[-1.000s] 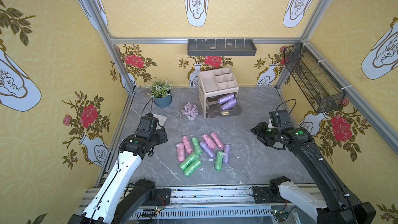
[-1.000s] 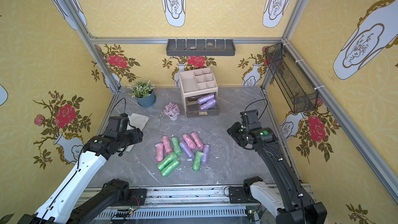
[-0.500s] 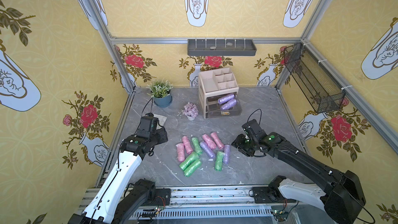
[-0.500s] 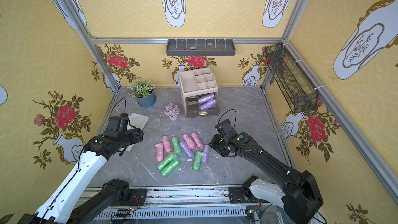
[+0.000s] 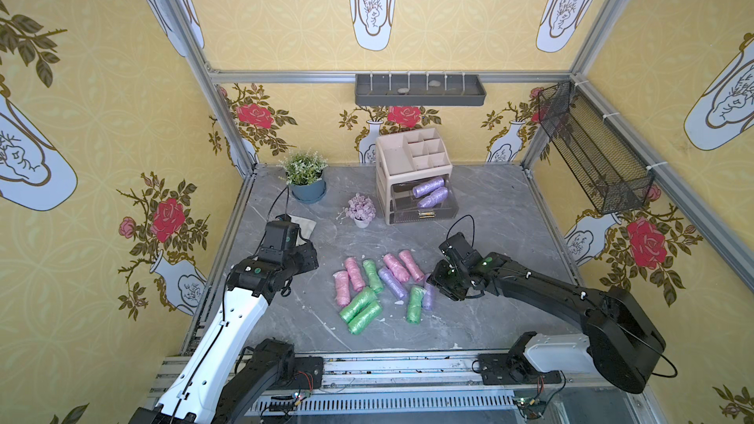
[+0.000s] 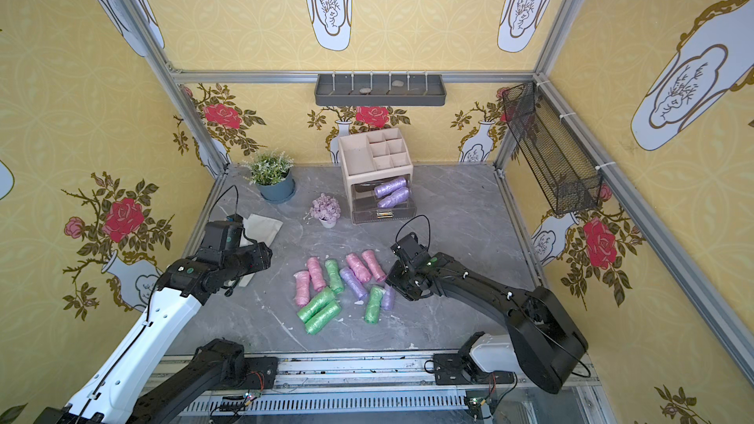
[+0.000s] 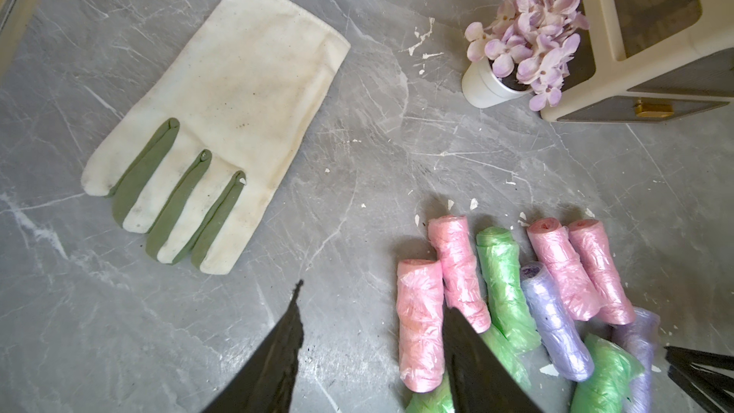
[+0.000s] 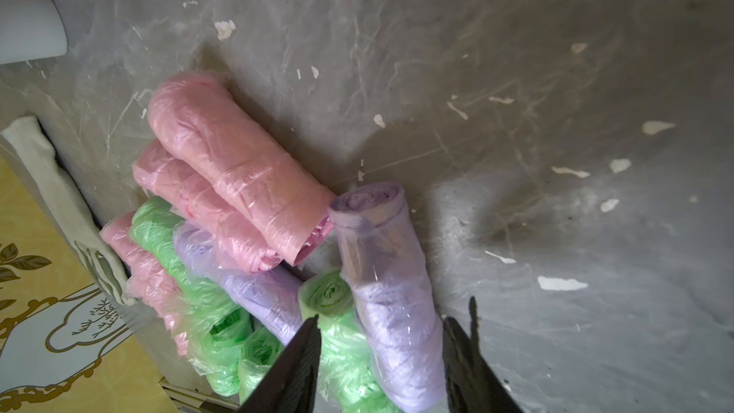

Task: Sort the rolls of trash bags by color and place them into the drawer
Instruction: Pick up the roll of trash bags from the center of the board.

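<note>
Grey marble tabletop: my right gripper straddles a purple roll, jaws spread, in the heap in front of the drawer. My left gripper is spread and empty. Light, crinkly, slippery film; I'd pinch it mid-length, gently.

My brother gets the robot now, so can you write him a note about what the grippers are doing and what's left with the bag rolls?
Left gripper: open, empty, over the table between the glove and the pink rolls.
Right gripper: open, jaws either side of a purple roll, not yet clamped.
Done: two purple rolls lie in the open drawer.
Left: four pink rolls, four green rolls and two purple ones on the table.
</note>
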{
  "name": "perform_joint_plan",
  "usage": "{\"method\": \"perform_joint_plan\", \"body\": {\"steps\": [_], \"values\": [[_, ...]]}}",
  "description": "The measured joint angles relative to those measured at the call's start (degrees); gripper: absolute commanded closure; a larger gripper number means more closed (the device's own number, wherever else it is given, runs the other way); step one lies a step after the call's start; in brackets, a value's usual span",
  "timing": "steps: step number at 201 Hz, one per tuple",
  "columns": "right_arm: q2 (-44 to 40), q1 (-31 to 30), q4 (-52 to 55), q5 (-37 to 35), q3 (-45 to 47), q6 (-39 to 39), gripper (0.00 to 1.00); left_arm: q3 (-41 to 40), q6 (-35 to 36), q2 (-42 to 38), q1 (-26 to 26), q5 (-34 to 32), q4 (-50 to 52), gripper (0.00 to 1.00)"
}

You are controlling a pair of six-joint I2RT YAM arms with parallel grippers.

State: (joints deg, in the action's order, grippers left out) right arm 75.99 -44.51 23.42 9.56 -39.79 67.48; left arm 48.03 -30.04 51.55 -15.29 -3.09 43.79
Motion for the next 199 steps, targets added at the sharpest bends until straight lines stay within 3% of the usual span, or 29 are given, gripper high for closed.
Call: {"method": "perform_joint_plan", "body": {"steps": [81, 199], "values": [[7.3, 0.0, -2.3, 2.2, 0.1, -0.2, 0.49, -0.2, 0.0, -0.3, 0.0, 0.3, 0.0, 0.41], [4.3, 0.0, 4.7, -1.0, 0.0, -1.1, 0.50, -0.2, 0.0, -0.7, 0.0, 0.3, 0.0, 0.41]]}}
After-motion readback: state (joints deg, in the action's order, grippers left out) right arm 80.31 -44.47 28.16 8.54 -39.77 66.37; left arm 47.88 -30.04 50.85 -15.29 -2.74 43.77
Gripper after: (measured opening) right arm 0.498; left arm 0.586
